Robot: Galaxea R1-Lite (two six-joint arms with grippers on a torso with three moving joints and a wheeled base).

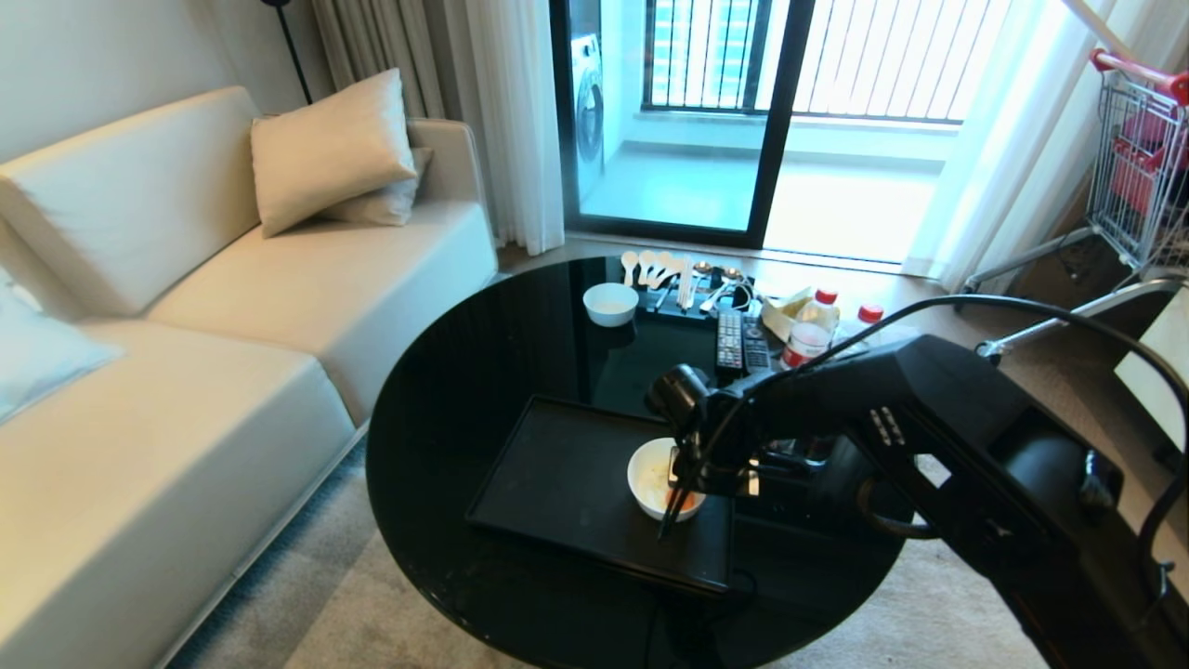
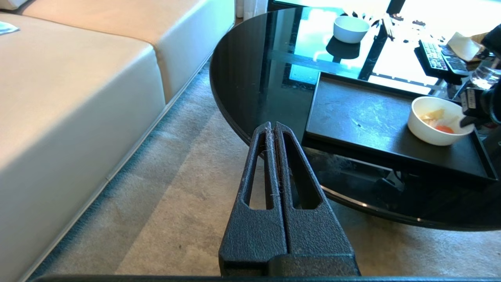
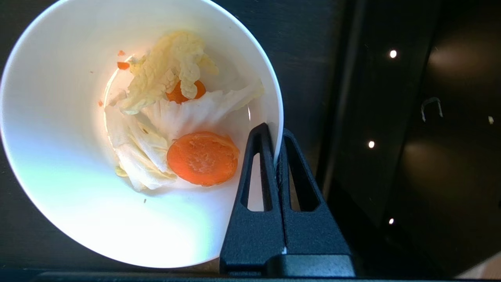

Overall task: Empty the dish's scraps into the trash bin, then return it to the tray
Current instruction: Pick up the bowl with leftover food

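The right claw (image 3: pixel 274 154) pinches the rim of the dish (image 3: pixel 70 117), scraps (image 3: pixel 176 117) inside, at the tray's (image 1: pixel 567 483) right edge. The left claw (image 2: pixel 273 129), squeezed together and empty, hangs off the surface (image 1: pixel 483 372).

**My rig's arm and tools, as the cameras show them**

The right arm (image 1: pixel 938 437) I see in the lower right of the head frame is matte black and blocky, with a small patch of pale markings on its housing. A thin black cable (image 1: pixel 1068 321) loops over it. The right tool (image 3: pixel 276 164) has two slim, grainy black fingers, each with a long slot cut through. My left tool (image 2: pixel 274 156) matches it.
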